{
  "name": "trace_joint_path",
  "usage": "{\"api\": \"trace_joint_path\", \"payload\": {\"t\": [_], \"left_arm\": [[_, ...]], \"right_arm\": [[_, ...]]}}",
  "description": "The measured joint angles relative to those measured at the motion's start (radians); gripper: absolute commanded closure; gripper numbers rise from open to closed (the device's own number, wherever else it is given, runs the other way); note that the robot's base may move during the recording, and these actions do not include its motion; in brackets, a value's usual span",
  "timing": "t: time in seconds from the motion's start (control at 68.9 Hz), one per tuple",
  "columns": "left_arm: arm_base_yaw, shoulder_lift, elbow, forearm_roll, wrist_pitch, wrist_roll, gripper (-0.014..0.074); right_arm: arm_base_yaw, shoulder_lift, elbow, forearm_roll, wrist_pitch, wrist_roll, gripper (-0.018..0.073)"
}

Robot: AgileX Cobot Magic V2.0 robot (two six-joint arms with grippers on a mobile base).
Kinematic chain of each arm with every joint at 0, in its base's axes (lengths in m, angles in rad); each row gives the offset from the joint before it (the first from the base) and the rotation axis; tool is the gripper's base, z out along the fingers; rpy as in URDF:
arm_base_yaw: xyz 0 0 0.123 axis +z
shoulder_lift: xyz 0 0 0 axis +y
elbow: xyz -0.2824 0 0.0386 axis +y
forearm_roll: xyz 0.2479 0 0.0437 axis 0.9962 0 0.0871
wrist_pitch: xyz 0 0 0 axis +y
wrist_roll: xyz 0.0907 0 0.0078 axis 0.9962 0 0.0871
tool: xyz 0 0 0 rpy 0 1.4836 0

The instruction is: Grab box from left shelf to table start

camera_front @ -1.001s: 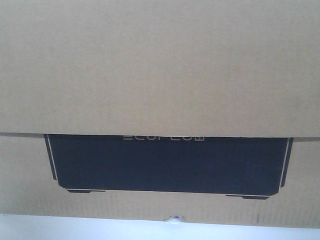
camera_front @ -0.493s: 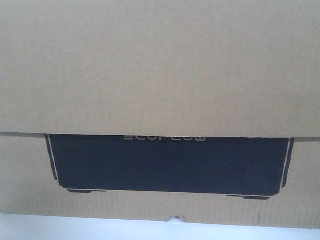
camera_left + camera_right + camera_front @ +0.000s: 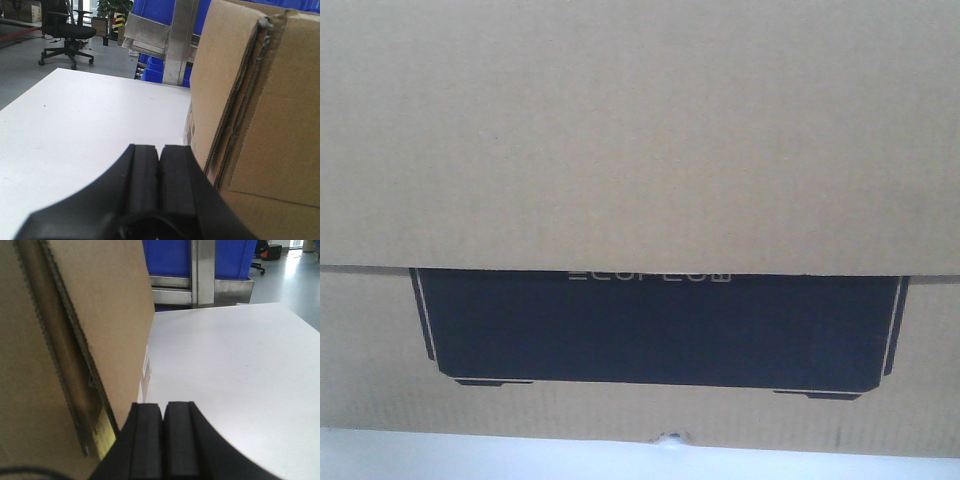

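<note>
The brown cardboard box (image 3: 640, 140) fills the front view, its black panel (image 3: 660, 330) printed "ECOFLOW" and a small nick (image 3: 670, 437) in its bottom edge. It stands on the white table (image 3: 470, 458). My left gripper (image 3: 160, 148) is shut with nothing between its fingers, close beside the box's left side (image 3: 260, 125). My right gripper (image 3: 163, 405) is shut and empty too, close beside the box's right side (image 3: 75, 330). I cannot tell whether either touches the cardboard. The left shelf's metal post (image 3: 180, 40) stands behind the table.
Blue plastic bins (image 3: 160, 12) sit in the rack behind the box, with its metal rail (image 3: 200, 292) past the table's far edge. White tabletop (image 3: 90, 120) spreads to the left and tabletop (image 3: 240, 360) to the right. An office chair (image 3: 67, 32) stands on the floor far left.
</note>
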Motion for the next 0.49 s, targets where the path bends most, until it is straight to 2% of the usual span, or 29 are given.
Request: {"api": "trace_joint_path", "payload": {"t": [0.493], "left_arm": [[0.0,0.0,0.0,0.0,0.0,0.0,0.0699]], "right_arm": [[0.0,0.0,0.0,-0.006,0.0,0.0,0.0503]]}}
